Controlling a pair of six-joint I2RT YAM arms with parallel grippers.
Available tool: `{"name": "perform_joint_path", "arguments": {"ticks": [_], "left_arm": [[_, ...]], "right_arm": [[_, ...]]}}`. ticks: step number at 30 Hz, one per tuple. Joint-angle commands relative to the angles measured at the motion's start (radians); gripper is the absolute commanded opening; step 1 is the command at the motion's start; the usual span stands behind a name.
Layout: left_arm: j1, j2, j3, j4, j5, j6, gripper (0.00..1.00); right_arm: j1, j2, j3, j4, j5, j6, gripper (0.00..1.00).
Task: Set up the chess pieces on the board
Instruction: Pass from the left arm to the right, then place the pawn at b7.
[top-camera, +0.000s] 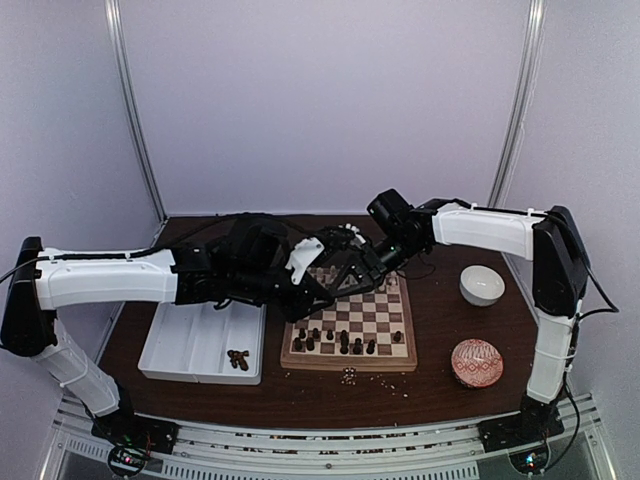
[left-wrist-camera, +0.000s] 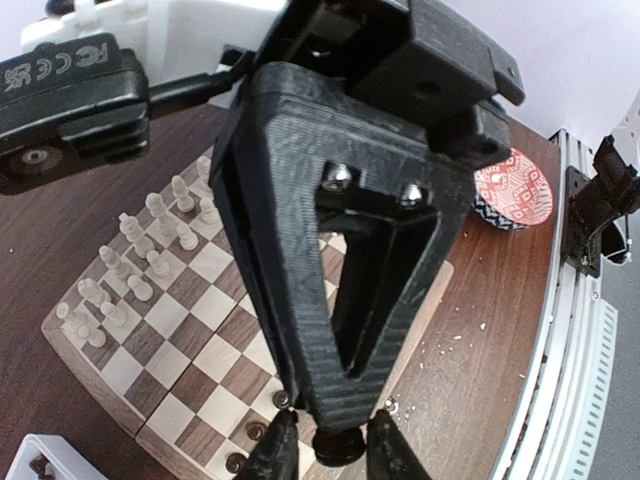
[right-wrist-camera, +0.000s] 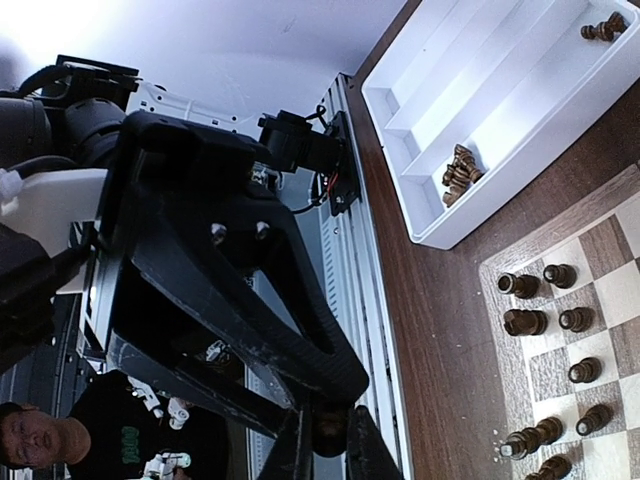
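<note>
Above the board (top-camera: 350, 322), both grippers meet tip to tip around one dark chess piece (left-wrist-camera: 338, 446). My right gripper (right-wrist-camera: 330, 445) is shut on that piece (right-wrist-camera: 330, 428). My left gripper (left-wrist-camera: 330, 452) flanks the same piece with slim gaps at its fingertips, so it stands slightly open. The black triangular fingers of each gripper fill the other's wrist view. Cream chess pieces (left-wrist-camera: 130, 262) stand in two rows at the board's far end. Dark chess pieces (top-camera: 335, 340) stand on the near rows, with several (right-wrist-camera: 545, 320) in the right wrist view.
A white divided tray (top-camera: 185, 345) left of the board holds a few dark pieces (top-camera: 238, 358). A white bowl (top-camera: 482, 285) and a red patterned bowl (top-camera: 477, 362) sit to the right. Pale crumbs (top-camera: 350, 376) lie by the board's near edge.
</note>
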Motion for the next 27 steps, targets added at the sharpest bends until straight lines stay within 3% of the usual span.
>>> {"name": "perform_joint_path", "arguments": {"ticks": [1,6,17,27], "left_arm": [[-0.001,-0.027,-0.029,0.048,-0.066,-0.002,0.26],[0.025,-0.131,-0.108,0.063,-0.112,-0.011,0.34],[0.185,-0.22,-0.221,0.117,-0.108,-0.105,0.34],[0.25,-0.2,-0.244,0.111,-0.149,-0.171,0.34]], "right_arm": [[-0.021,-0.049,0.055,-0.137,0.087,-0.178,0.08],[-0.066,-0.125,-0.003,-0.193,0.239,-0.339,0.08],[-0.085,-0.419,-0.359,-0.119,0.679,-0.675,0.09],[0.051,-0.525,-0.586,-0.019,0.924,-0.792,0.09]]}}
